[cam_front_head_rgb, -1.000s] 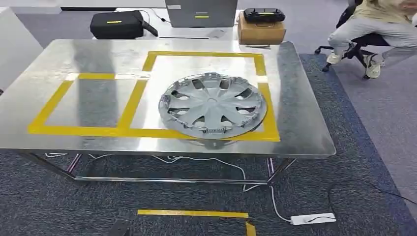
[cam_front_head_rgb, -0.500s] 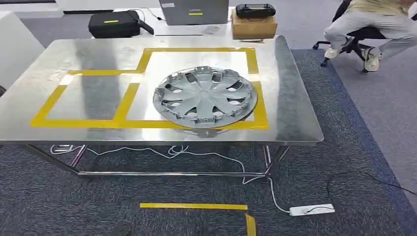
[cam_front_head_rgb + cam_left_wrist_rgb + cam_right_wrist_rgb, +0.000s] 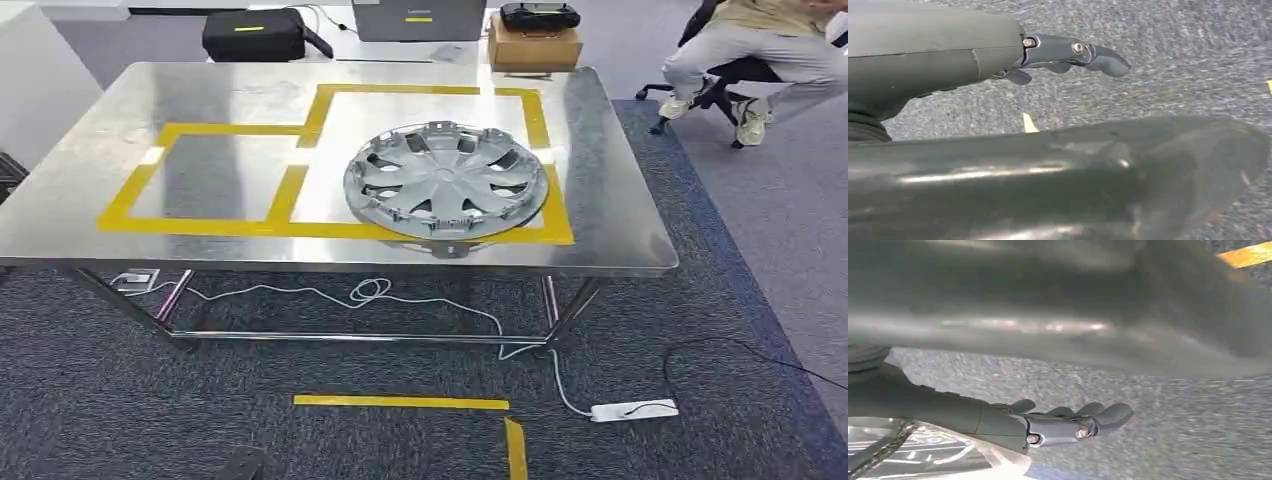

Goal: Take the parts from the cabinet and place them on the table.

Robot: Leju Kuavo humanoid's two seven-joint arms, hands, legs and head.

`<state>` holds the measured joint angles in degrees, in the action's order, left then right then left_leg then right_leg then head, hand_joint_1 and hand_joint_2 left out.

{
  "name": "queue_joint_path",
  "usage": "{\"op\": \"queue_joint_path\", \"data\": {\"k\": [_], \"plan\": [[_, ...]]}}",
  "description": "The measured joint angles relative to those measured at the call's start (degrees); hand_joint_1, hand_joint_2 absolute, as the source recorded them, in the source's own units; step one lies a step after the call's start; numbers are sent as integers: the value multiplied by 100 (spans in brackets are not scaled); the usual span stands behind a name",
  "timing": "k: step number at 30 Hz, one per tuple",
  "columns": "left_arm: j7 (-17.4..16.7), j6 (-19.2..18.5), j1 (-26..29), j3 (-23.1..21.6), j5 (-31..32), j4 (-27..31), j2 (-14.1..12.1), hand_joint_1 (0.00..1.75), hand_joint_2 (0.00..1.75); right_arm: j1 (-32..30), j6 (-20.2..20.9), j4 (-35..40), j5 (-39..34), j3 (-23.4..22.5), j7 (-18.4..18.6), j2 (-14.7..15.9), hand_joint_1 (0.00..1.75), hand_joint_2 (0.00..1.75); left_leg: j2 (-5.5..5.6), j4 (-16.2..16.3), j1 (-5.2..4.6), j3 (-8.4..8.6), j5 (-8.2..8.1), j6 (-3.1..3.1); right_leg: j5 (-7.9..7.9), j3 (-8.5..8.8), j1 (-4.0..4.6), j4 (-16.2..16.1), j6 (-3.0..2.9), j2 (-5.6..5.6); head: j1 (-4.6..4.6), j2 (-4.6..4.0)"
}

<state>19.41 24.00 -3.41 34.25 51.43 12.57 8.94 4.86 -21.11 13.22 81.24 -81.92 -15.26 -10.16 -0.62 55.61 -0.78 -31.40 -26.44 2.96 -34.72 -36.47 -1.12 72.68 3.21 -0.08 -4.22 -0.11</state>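
1. The wheel cover (image 3: 446, 181) lies flat on the table (image 3: 620, 230), inside the yellow tape square (image 3: 540, 120) marking its spot.
2. The left hand (image 3: 1068, 55) hangs over the carpet, fingers loosely apart, holding nothing.
3. The right hand (image 3: 1073, 422) hangs likewise, holding nothing.

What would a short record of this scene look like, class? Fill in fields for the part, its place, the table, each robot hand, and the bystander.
part: grey wheel cover, lying flat
place: right-hand yellow tape box, near edge overlapping the tape
table: shiny metal table on grey carpet
left robot hand: holds nothing, over the carpet
right robot hand: holds nothing, over the carpet
bystander: seated person beyond the table's far right corner
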Motion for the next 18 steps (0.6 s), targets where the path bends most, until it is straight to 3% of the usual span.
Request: {"op": "queue_joint_path", "data": {"k": [1, 2, 3, 4, 6, 8, 15, 17, 18], "plan": [[0, 0, -1, 2, 0, 0, 0, 0, 0, 1, 0, 0, -2, 0, 0, 0, 0, 0, 0, 21, -1, -49, 26, -10, 212, 284, 5, -405, -15, -1, -4, 0], [0, 0, -2, 2, 0, 0, 2, 0, 0, 7, 0, 0, -2, 0, 0, 0, 0, 0, 1, 54, -1, -94, 47, -28, 383, 690, 7, -1019, -43, -2, 0, 0], [0, 2, -6, 2, 0, 0, 9, 0, 0, 19, 0, 0, -2, 2, 0, 0, 0, 0, -2, 99, -1, -106, 58, -46, 352, 1011, 11, -1509, -75, -4, -2, 0], [0, 6, -10, 4, -2, 0, 9, 0, 0, 38, 0, 0, -2, 4, -4, 0, 0, 0, -3, 153, -34, -162, 75, -69, 285, 1203, 39, -1766, -84, 1, -2, 0], [2, 20, -17, 11, -2, 0, 9, 0, 0, 37, -4, -2, -9, 4, -9, 0, 0, 0, -10, 165, -26, -192, 146, -130, 293, 1058, 48, -1758, -111, -1, -2, 0], [4, 26, -3, 22, 0, 0, 9, 0, 0, 9, -4, -4, -17, 4, -7, -2, 0, 0, -7, 166, -34, -206, 184, -183, 347, 1029, 29, -1779, -188, -8, -4, 0], [4, 28, -3, 26, 0, 0, 0, 0, 0, 15, -4, -9, -17, 4, -9, -4, 0, 0, 5, 183, -23, -219, 159, -194, 364, 1014, 11, -1784, -213, -23, 7, 0], [4, 28, 6, 31, 0, 0, 0, 0, 0, 19, -4, -9, -20, 4, -9, -4, 0, 0, 29, 260, -8, -261, 15, -245, 403, 977, 3, -1787, -259, -35, 6, 0], [11, 28, 12, 31, 0, 0, 0, 0, 0, 20, -4, -9, -20, 4, -7, -2, 0, 0, 35, 642, 20, -378, -384, -296, 453, 920, 0, -1786, -323, -38, -46, 0]]}}
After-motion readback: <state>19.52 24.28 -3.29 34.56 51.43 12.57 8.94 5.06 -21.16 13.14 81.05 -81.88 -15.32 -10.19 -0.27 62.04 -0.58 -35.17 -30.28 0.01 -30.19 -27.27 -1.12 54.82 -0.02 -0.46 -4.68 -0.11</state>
